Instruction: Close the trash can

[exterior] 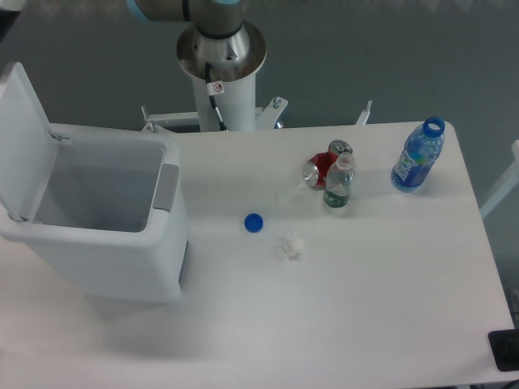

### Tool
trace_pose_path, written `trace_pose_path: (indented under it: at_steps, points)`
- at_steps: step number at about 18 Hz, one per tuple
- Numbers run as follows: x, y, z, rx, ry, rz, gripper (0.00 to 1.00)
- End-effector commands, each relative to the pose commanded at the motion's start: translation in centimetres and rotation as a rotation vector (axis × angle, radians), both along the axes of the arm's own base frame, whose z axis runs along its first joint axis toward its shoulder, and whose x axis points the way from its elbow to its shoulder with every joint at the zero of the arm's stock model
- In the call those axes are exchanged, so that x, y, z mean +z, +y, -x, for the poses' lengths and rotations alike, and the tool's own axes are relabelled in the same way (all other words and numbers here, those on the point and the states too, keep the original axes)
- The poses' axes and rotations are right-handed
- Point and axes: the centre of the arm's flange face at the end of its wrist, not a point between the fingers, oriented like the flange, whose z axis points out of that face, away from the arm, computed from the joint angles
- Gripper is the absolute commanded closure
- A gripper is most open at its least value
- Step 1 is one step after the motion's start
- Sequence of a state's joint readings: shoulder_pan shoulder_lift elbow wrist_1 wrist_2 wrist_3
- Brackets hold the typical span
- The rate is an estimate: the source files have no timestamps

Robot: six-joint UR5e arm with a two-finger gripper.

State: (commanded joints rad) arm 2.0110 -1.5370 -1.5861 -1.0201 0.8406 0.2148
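Observation:
The trash can point(122, 243) is a large white bin standing on the left side of the table, its mouth open and the inside bare. Its flat white lid point(24, 138) stands nearly upright along the left rim on its hinge. A grey latch tab point(167, 188) sits on the right rim. A dark sliver at the top-left corner, just above the lid, looks like part of my gripper point(10, 4); its fingers are cut off by the frame edge. The arm's base column point(220, 73) rises behind the table.
On the table to the right lie a blue bottle cap point(254, 222), a crumpled white paper point(293, 245), a red can point(323, 167) on its side, a small clear bottle point(338, 185) and a blue bottle point(418, 156) with a cap.

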Motion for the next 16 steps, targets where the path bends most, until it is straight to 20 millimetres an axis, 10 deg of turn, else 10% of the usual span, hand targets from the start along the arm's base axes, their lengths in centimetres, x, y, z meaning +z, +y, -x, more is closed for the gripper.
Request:
trace_pose_path:
  at_steps: [16]
  points:
    - [-0.2, -1.6, 6.0, 0.114, 0.029, 0.001, 0.84]
